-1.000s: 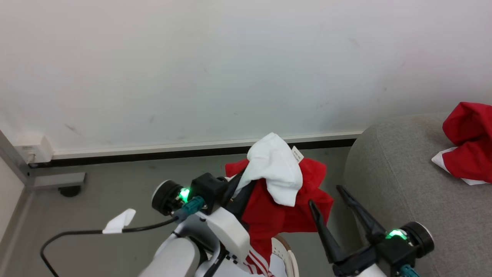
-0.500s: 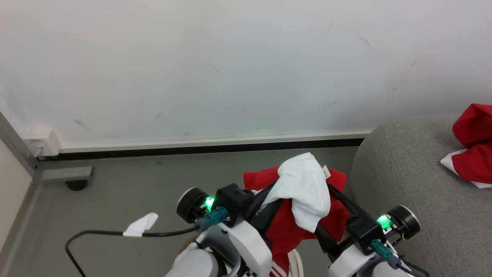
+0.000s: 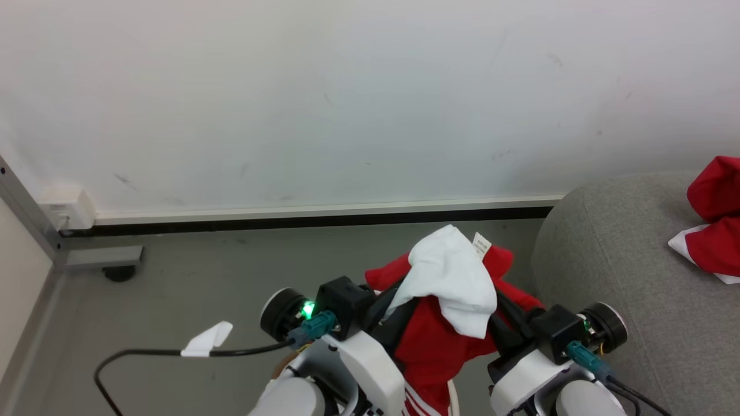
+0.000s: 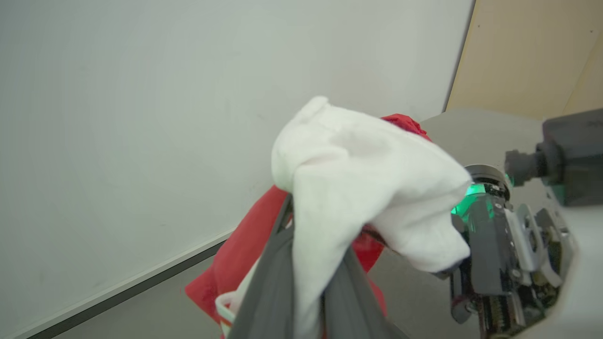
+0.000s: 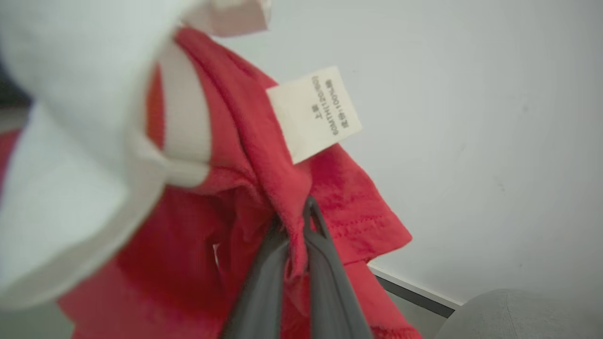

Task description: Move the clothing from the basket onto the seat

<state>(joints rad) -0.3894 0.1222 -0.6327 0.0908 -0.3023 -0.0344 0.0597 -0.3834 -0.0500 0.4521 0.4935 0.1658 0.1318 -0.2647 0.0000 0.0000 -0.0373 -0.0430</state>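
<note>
The left jaws are closed on the white panel of a soft red fabric garment with white panels (image 3: pixel 430 341), with cloth pinched between them and draped over their tips. The right jaws are clamped on a red fold of the same garment, just below its small white printed label (image 5: pixel 313 113). The garment hangs between both sets of jaws, above the grey floor (image 3: pixel 191 277). Just right of the right jaws stands the large light grey woven sofa (image 3: pixel 624 266). Another red-and-white garment (image 3: pixel 714 231) lies on it, well apart from the jaws.

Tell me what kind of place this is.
Probably a plain indoor room staged as a lounge, perhaps a test lab: grey sofa, bare white wall, smooth grey floor, red clothing as laundry.
</note>
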